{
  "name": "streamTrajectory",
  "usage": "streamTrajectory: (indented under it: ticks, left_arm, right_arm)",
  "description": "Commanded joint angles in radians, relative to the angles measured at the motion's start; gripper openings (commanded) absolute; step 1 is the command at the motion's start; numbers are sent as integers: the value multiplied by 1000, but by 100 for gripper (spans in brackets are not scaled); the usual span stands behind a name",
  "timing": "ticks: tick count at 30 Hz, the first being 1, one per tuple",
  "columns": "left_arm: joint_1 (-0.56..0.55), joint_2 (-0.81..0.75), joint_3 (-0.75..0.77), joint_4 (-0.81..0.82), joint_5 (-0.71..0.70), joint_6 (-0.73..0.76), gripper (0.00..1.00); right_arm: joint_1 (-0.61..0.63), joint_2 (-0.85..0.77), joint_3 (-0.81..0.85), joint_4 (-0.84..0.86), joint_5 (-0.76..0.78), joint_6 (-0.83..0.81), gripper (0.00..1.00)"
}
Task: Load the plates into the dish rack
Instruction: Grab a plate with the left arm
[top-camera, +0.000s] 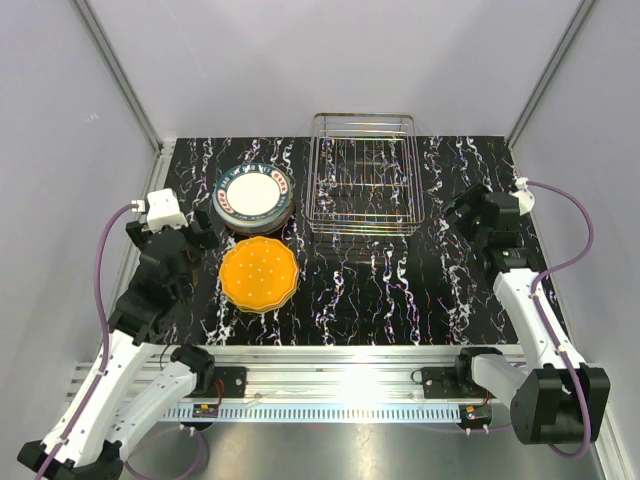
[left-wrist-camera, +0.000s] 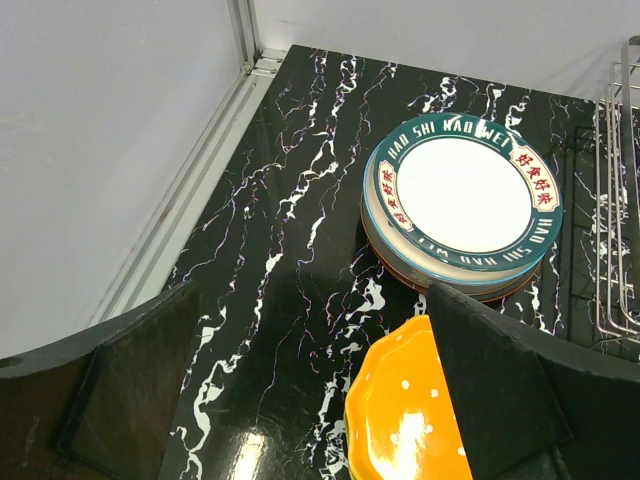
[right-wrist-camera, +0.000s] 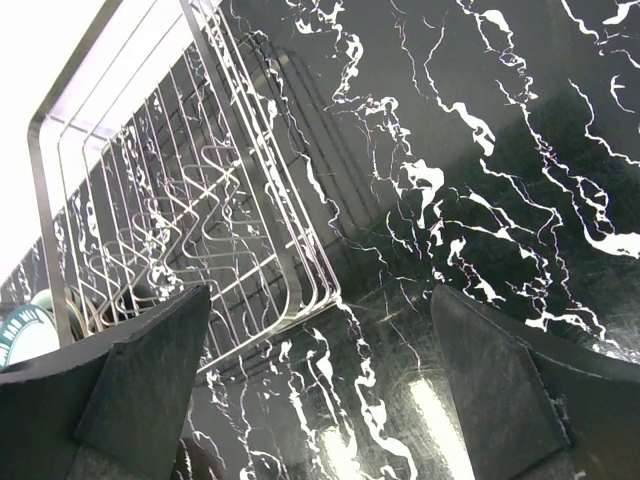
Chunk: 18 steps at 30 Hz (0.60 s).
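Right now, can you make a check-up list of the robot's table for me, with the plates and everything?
Surface: black table with white veins, shiny.
Job's things: orange dotted plate lying flat; stack of plates behind it, dark-rimmed one on top; dish rack empty, right of the stack.
Clutter: nothing seen.
Grippers: left gripper open, near the orange dotted plate; right gripper open beside the rack; both hold nothing.
Cables: purple cable on the left arm and the right.
Surroundings: pale walls, metal posts.
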<state>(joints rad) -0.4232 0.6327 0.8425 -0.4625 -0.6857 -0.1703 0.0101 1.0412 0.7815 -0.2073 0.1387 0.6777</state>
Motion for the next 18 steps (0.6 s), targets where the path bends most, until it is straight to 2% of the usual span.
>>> streamTrajectory:
  ticks: [1,6,9,13,18]
  left_arm:
    - [-2,9,12,30,-9,-9,99]
    - [-2,13,7,33,6,-9,99]
    - [-2,30,4,35,81,-11,99]
    - [-3,77,23,16,178,-6,99]
    - [-2,123,43,-33,230,-40,99]
  right_arm:
    - [-2,-12,38,20,48,46,100]
    - [-4,-36,4,57,-60,-71,100]
    - [-4,-58,-40,109,-126,-130,100]
    - [-4,-50,-50,118,-180,-136,100]
    - [-4,-17,-39,103,-234,-154,100]
